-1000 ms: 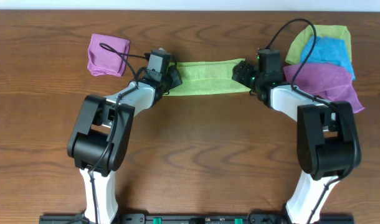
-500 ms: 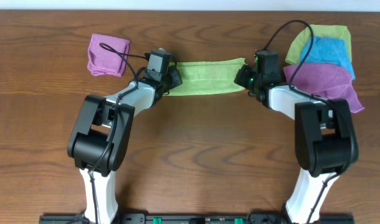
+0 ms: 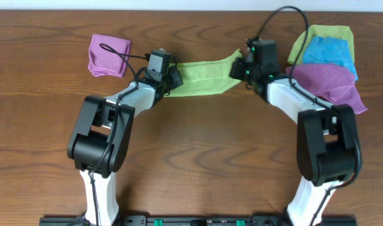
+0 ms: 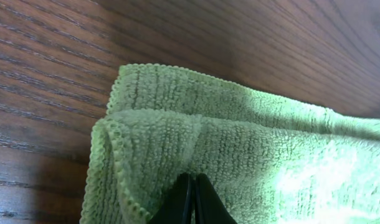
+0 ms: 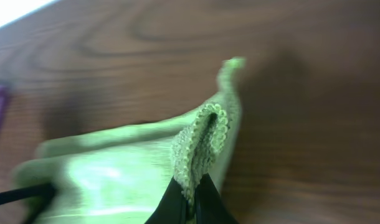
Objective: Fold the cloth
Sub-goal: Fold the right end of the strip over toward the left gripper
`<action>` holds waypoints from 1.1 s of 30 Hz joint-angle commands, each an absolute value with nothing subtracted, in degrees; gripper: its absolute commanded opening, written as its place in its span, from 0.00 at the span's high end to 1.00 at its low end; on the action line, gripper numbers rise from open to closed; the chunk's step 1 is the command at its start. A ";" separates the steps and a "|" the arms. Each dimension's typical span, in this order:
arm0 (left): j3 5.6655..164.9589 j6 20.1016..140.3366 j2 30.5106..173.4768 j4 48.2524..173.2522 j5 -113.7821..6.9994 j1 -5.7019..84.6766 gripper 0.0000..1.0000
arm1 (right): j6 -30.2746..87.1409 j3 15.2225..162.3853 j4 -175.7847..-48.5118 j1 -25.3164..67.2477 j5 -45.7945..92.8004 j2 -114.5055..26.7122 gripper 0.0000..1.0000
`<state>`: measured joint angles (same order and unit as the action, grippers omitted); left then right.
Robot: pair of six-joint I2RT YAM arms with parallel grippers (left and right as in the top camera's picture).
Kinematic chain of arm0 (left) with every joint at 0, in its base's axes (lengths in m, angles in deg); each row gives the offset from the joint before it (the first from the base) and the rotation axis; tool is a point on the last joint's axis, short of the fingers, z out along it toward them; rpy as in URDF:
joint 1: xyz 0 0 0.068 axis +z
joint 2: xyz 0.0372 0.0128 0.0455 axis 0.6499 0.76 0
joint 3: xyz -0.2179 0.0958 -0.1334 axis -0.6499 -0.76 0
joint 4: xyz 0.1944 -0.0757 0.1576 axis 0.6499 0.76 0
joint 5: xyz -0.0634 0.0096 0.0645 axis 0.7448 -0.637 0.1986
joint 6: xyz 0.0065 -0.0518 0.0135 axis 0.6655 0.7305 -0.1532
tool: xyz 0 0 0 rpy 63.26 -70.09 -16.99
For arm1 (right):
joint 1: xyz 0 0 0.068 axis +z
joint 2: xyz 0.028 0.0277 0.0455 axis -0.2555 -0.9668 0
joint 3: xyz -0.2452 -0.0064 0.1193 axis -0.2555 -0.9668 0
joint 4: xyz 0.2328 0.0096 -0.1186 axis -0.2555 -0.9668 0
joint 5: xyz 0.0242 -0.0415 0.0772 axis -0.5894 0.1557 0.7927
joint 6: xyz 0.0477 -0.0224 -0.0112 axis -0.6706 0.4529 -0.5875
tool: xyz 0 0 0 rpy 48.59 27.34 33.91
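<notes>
Nearest you, both arms reach away across the wooden tabletop (image 3: 198,150) toward its far half.

Your left end effector (image 3: 172,79) sits at the left end of the lime-green cloth (image 3: 204,76). In the left wrist view its end effector (image 4: 191,198) is pinched narrow on the cloth (image 4: 240,149), with the two black fingertips nearly together on the folded, stitched edge. That end lies in two layers flat on the tabletop (image 4: 47,74).

Your right end effector (image 3: 240,68) has the opposite end. In the right wrist view the end effector (image 5: 190,200) is closed tight on a bunched hem of the cloth (image 5: 128,174). The hem stands up between the fingertips, and a free corner pokes up just past it. This end looks raised off the wood (image 5: 302,124), though the view is blurred.

From overhead you see the cloth as a long, narrow band strung between the two end effectors, curving upward at its right end.

Farther out, a small purple cloth (image 3: 108,54) lies folded to the left, apart from the left arm. On the far right a second green cloth (image 3: 326,32) lies under a blue cloth (image 3: 329,53). A larger purple cloth (image 3: 333,85) overlaps their near edge, just beside the right arm.
</notes>
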<state>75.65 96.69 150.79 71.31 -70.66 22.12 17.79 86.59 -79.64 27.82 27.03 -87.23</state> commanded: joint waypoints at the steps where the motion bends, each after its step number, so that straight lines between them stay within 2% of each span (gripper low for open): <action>1: 75.78 96.91 151.73 72.51 -71.99 22.93 0.94 | 19.73 89.71 -80.25 31.34 27.40 -85.50 0.99; 19: 75.78 96.86 151.03 72.51 -71.97 22.97 0.94 | 18.60 91.20 -78.89 43.49 24.08 -85.74 0.99; 33: 75.78 96.05 143.29 76.91 -72.21 27.13 0.94 | 18.18 91.20 -78.13 44.80 23.27 -86.73 0.99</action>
